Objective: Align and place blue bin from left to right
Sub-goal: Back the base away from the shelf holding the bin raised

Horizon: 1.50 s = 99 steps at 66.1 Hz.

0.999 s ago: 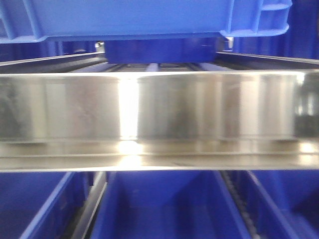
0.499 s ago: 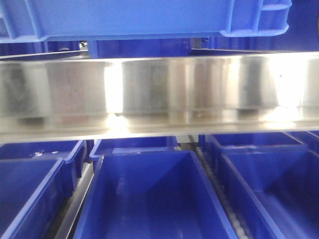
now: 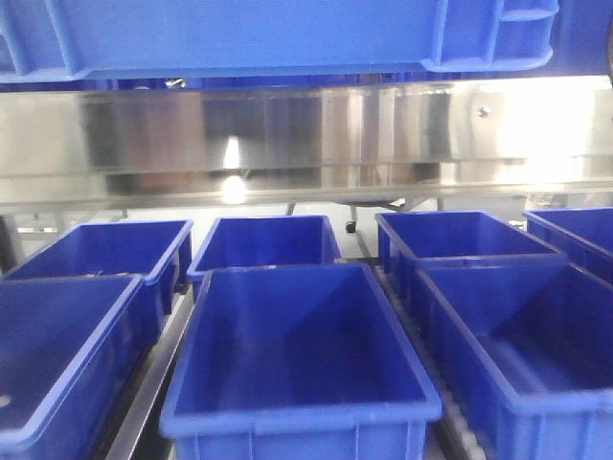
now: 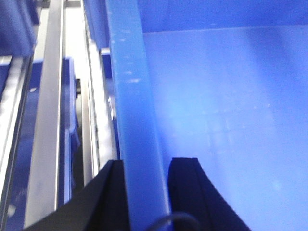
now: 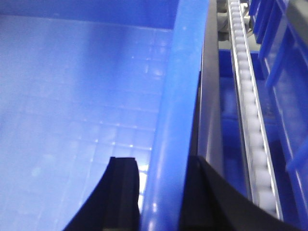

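The blue bin (image 3: 249,38) fills the top of the front view, where its long side and ribbed left and right corners show. In the left wrist view, my left gripper (image 4: 147,163) is shut on the bin's left wall (image 4: 134,96), one black finger outside and one inside. My right gripper (image 5: 161,161) clamps the bin's right wall (image 5: 180,72) the same way in the right wrist view. The bin's pale gridded floor (image 5: 72,96) looks empty.
A polished steel beam (image 3: 287,134) runs across below the held bin. Under it, several deep royal-blue bins (image 3: 297,355) stand in rows on a lower level. A white roller track (image 5: 245,86) runs right of the bin and metal rails (image 4: 48,96) run left of it.
In the front view the steel beam has shifted upward and the rows of royal-blue bins below have come fully into sight. The held bin stays at the top of the frame.
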Available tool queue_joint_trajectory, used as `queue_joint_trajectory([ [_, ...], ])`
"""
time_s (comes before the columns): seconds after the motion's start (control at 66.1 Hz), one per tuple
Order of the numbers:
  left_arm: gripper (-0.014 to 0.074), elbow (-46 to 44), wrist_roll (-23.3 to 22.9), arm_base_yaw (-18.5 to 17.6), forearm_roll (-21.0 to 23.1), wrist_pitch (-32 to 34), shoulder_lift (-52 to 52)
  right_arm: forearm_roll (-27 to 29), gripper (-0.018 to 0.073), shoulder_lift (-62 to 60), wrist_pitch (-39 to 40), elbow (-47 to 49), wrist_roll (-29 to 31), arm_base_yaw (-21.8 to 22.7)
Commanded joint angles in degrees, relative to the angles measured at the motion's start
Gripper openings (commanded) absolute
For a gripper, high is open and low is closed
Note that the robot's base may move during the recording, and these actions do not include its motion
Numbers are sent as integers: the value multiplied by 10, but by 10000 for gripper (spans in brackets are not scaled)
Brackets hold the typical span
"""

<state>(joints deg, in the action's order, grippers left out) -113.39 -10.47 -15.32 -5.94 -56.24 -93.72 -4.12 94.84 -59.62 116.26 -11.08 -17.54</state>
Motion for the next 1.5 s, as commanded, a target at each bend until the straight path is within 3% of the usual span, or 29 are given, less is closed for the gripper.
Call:
queue_joint_trajectory([
  [0.0, -111, -9, 9, -3, 16, 63, 13, 18, -153, -12, 51, 10, 10, -3],
  [1.483, -111, -9, 9, -3, 15, 63, 13, 18, -153, -12, 52, 10, 10, -3],
])
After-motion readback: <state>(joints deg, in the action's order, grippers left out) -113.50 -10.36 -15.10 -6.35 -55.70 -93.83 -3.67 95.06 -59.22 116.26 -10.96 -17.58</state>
